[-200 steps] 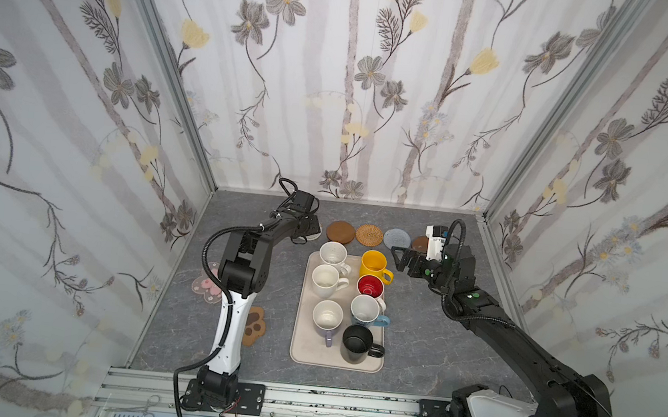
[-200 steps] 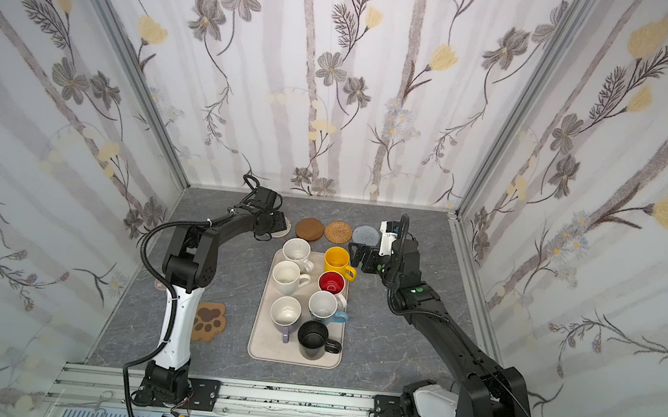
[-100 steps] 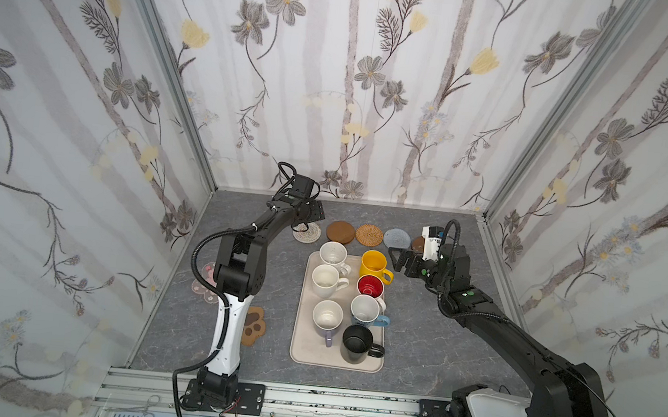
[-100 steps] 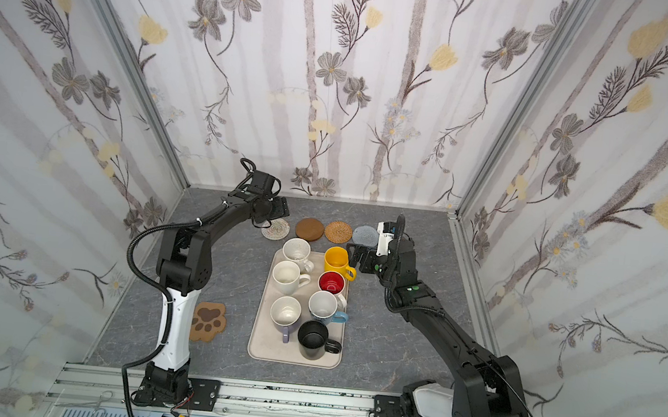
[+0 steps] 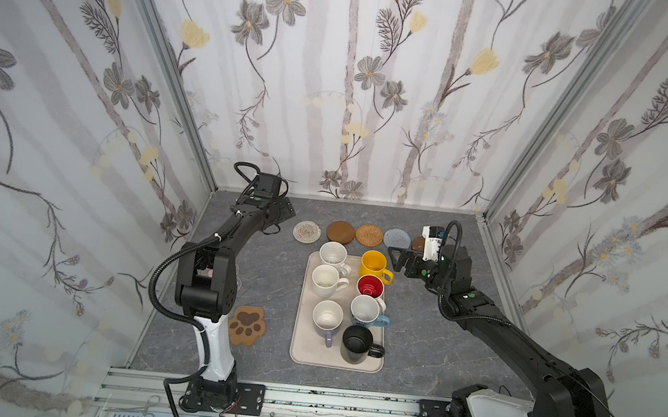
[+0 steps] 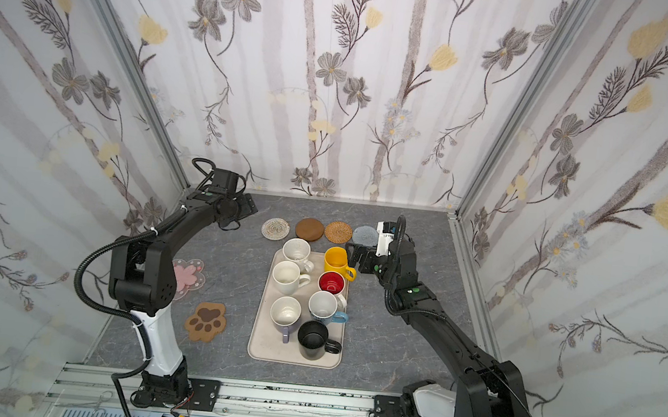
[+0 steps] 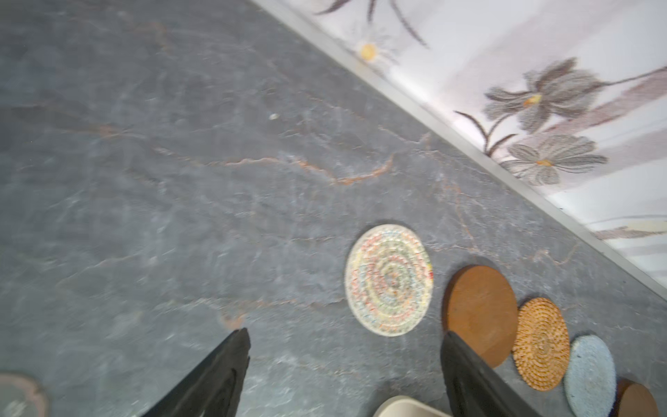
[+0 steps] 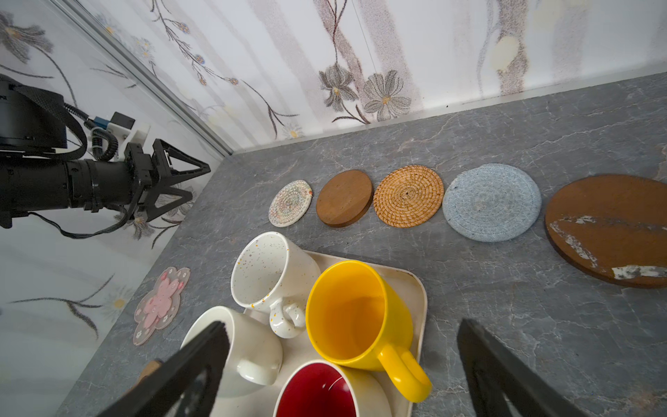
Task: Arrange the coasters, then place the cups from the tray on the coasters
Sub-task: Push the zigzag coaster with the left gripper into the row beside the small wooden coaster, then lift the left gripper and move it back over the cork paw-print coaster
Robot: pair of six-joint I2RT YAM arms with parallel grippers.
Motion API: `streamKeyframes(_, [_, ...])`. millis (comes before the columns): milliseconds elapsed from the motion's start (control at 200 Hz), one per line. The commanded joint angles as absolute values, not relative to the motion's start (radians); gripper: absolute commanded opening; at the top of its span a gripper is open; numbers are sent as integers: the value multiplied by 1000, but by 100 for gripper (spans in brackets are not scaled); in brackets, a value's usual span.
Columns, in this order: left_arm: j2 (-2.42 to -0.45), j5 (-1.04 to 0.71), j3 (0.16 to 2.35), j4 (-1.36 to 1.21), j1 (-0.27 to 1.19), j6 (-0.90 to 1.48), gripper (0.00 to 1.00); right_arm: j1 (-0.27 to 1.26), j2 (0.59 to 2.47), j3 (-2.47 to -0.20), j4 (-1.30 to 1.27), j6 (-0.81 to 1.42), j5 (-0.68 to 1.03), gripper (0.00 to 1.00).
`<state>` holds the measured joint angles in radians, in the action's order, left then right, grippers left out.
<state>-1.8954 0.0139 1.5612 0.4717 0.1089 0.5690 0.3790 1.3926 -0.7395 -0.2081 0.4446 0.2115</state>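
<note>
Currently: left gripper (image 7: 346, 334) wide, empty, 10 o'clock of crocheted coaster (image 7: 389, 279). Right gripper (image 8: 343, 323) wide, empty, 2 o'clock of yellow mug (image 8: 355, 314) on tray (image 5: 304, 350). Coaster row (image 5: 369, 234) at tray's 12 o'clock. Risk: closing jaws may knock neighbouring speckled mug (image 8: 267, 278). Amber coaster (image 8: 610, 231), largely hidden in both top views, shows plainly from right wrist.

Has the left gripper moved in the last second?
Yes. The left gripper has pulled left, off the whitish coaster, toward the back corner.
</note>
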Motion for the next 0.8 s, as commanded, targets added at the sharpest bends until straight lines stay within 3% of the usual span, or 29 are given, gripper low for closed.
streamKeyframes(0, [-1832, 60, 1473, 471, 60, 615, 86, 396, 1400, -725, -249, 460, 228, 100])
streamKeyframes(245, [-1690, 41, 1220, 421, -88, 683, 86, 420, 1381, -729, -250, 468, 237, 100])
streamKeyframes(570, [-1444, -69, 996, 491, -90, 626, 79, 431, 1364, -724, -267, 487, 267, 100])
streamKeyframes(794, [-1284, -133, 785, 523, -73, 698, 82, 432, 1362, -721, -274, 495, 277, 100])
